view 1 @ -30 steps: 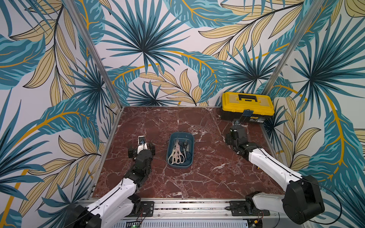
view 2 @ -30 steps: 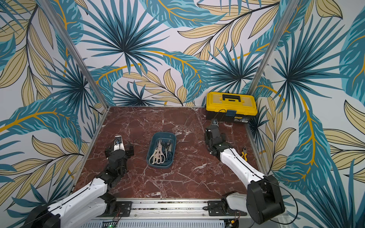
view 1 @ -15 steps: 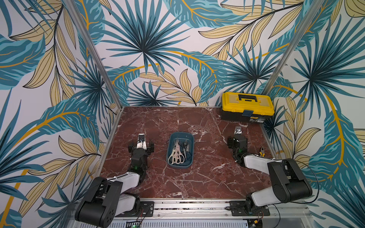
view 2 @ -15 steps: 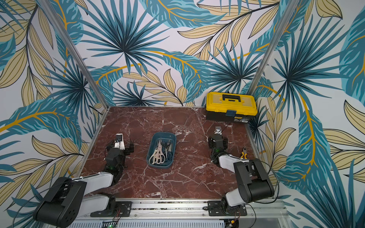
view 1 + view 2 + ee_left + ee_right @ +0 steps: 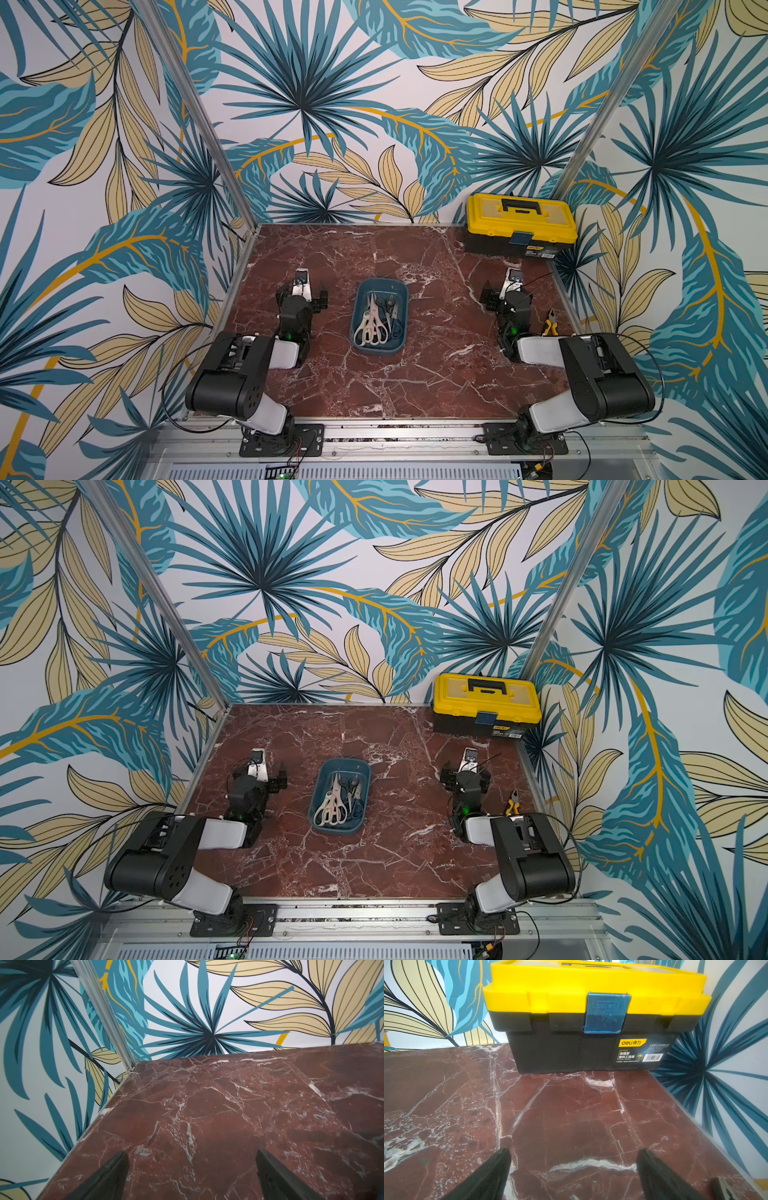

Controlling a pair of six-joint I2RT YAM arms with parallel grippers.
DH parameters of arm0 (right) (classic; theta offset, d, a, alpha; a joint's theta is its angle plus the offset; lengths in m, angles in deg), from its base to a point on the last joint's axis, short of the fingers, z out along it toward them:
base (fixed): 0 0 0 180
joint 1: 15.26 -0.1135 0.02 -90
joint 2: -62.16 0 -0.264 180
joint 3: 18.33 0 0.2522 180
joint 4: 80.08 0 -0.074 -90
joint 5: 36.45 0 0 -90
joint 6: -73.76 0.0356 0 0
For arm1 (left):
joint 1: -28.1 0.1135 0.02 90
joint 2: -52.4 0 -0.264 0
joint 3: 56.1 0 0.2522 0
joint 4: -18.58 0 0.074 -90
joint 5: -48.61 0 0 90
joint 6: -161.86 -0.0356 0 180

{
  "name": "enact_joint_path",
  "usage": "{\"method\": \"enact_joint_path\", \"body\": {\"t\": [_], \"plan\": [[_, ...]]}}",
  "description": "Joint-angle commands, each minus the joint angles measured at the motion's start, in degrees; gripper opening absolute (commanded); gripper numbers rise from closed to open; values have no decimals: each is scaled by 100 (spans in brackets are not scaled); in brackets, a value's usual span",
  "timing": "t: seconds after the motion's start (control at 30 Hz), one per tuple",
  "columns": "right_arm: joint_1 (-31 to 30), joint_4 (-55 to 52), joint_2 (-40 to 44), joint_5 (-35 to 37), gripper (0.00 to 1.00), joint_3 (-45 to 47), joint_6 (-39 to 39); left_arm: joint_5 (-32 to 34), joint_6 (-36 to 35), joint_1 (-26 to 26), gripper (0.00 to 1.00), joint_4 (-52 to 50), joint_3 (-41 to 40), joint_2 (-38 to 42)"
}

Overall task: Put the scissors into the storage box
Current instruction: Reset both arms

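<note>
The storage box (image 5: 376, 350), a small teal-blue tub, stands in the middle of the marble table in both top views, also marked at its near wall (image 5: 337, 830). Several scissors lie inside it: a cream-handled pair (image 5: 371, 332) (image 5: 331, 811) and a black-handled pair (image 5: 390, 302) beside it. My left gripper (image 5: 302, 293) (image 5: 257, 773) rests left of the box, open and empty; in the left wrist view (image 5: 191, 1159) only bare marble lies between its fingers. My right gripper (image 5: 510, 294) (image 5: 466, 776) rests right of the box, open and empty in the right wrist view (image 5: 573, 1157).
A yellow-and-black toolbox (image 5: 519, 224) (image 5: 484, 704) (image 5: 591, 1012) stands shut at the back right corner, ahead of my right gripper. Yellow-and-black-handled pliers (image 5: 550, 327) (image 5: 513, 802) lie by the right edge, beside the right arm. Patterned walls enclose the table on three sides.
Both arms have folded back toward the front edge and both grippers now sit low beside the box. The right gripper drew away from the toolbox and its jaws spread wider.
</note>
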Motion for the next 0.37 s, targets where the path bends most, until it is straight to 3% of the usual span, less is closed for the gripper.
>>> {"method": "enact_joint_path", "body": {"t": [0.0,0.33], "plan": [[14,-58,41,-20,100,38,73,-48,96,63,100,-634,51,27],[47,-120,34,-102,100,10,101,-41,97,65,100,-616,51,21]]}}
